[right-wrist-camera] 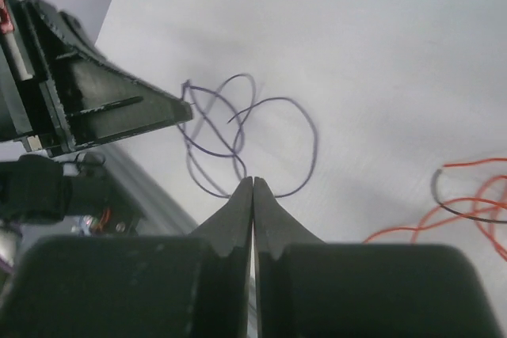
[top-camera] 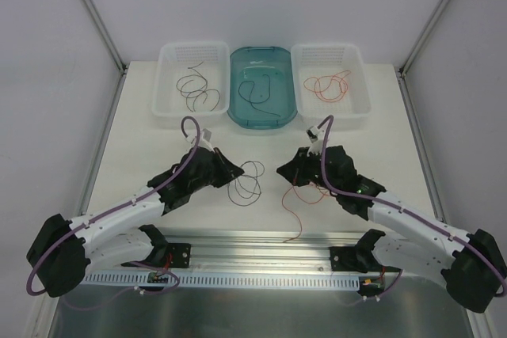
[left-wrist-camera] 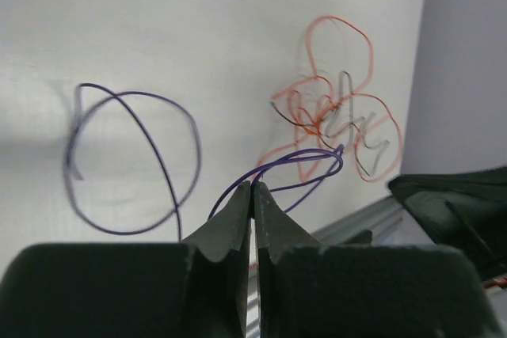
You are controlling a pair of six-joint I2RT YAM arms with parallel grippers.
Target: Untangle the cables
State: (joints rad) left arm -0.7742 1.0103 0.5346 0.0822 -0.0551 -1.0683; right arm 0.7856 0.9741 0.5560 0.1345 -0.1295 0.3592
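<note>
- The left gripper (left-wrist-camera: 253, 189) fills the bottom of the frame, with its two dark fingers pressed tip to tip.
- A dark purple cable (left-wrist-camera: 301, 156) arcs right from just beside those tips. It may be pinched there, but the contact point is hard to make out.
- A purple loop (left-wrist-camera: 135, 94) lies flat on the white table (left-wrist-camera: 198, 21) to the left.
- The red-orange cables (left-wrist-camera: 313, 100) lie tangled farther right, with a blurred darker strand (left-wrist-camera: 346, 85) among them.
- A black housing (left-wrist-camera: 459, 211) intrudes at lower right.
</note>
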